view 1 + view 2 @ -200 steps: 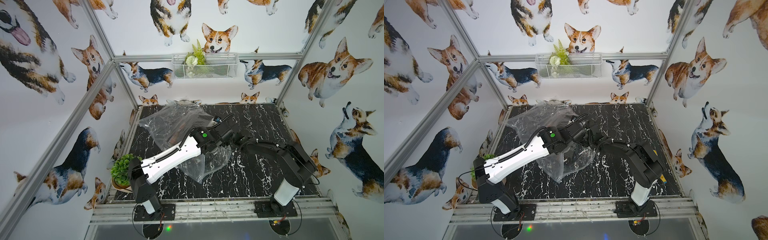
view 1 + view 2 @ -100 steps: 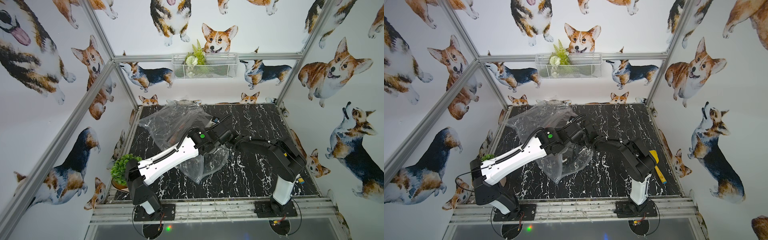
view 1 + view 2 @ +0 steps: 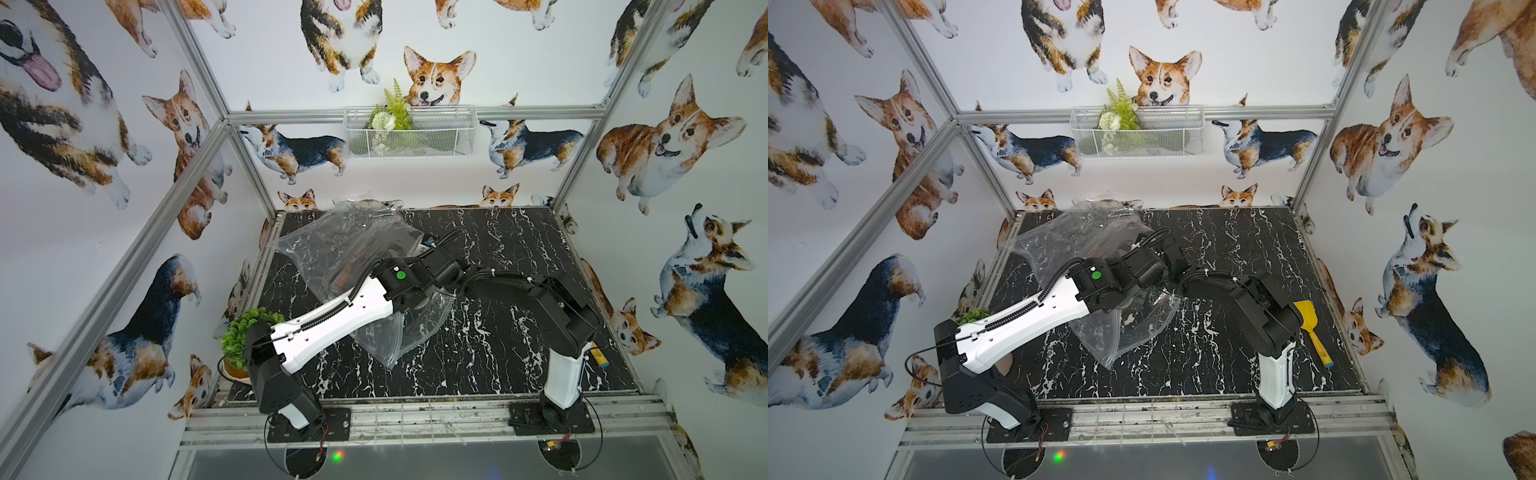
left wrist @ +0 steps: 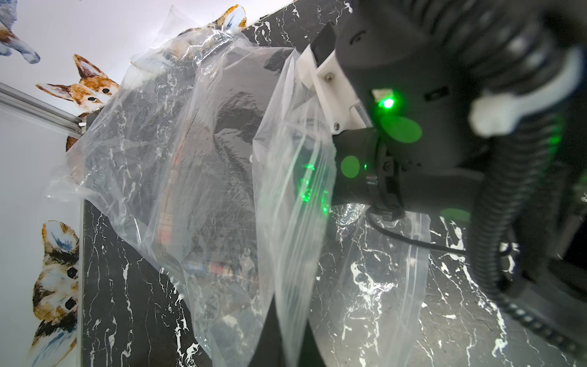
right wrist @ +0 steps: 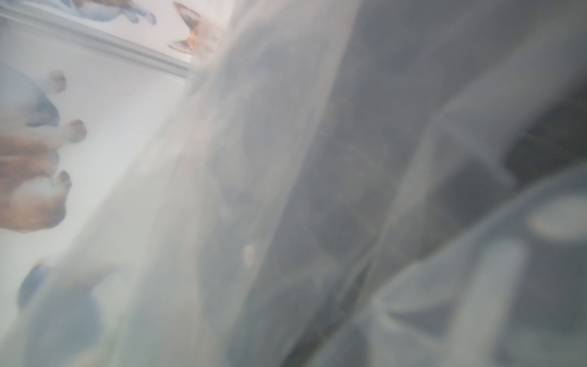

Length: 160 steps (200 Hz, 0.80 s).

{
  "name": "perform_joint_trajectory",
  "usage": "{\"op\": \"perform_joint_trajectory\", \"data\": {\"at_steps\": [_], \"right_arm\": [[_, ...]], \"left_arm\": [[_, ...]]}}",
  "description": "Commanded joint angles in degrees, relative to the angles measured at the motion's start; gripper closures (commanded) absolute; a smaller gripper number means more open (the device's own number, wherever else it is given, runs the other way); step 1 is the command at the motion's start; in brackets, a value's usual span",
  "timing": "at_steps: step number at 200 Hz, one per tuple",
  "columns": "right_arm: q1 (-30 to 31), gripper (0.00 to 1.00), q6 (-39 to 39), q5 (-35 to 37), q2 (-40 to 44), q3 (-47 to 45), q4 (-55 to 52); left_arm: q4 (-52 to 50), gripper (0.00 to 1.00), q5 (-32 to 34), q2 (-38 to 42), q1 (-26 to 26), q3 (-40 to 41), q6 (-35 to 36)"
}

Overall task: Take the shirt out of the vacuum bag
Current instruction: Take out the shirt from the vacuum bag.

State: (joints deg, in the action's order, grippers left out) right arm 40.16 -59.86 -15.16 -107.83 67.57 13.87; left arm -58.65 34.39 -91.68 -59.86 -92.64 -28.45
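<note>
The vacuum bag (image 3: 332, 249) is a clear, crinkled sheet lifted off the black table, also seen in the other top view (image 3: 1059, 245). Through its plastic the shirt (image 4: 206, 178) shows as dark checked cloth. My left gripper (image 4: 290, 352) is shut on a fold of the bag's open edge and holds it up; in both top views it sits at the bag's middle (image 3: 417, 301) (image 3: 1121, 305). My right gripper (image 3: 419, 249) reaches into the bag's mouth, its fingers hidden by plastic. Blurred bag plastic (image 5: 349, 197) fills the right wrist view down to the jaws.
A potted green plant (image 3: 245, 336) stands at the table's front left corner, close to the left arm's base. A yellow hand tool (image 3: 1312, 328) lies by the right edge. A white wire basket (image 3: 409, 133) hangs on the back wall. Bare marble table (image 3: 490, 361) lies in front.
The right arm's elbow has swung in from the right and its wrist has pushed further into the bag. The left arm and the held bag edge have shifted slightly left.
</note>
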Motion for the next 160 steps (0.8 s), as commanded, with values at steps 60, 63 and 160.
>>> {"op": "perform_joint_trajectory", "data": {"at_steps": [60,63,160], "right_arm": [[1.3,1.00,0.2,-0.7,14.7,-10.3,1.5],[1.4,1.00,0.3,-0.7,15.2,-10.8,1.4],[1.9,1.00,3.8,2.8,38.9,-20.2,-12.4]], "left_arm": [[1.8,1.00,-2.0,2.0,4.0,2.5,-3.0],[1.8,1.00,-2.0,2.1,4.1,2.5,-3.0],[2.6,1.00,-3.5,2.6,6.6,3.6,-3.7]]}}
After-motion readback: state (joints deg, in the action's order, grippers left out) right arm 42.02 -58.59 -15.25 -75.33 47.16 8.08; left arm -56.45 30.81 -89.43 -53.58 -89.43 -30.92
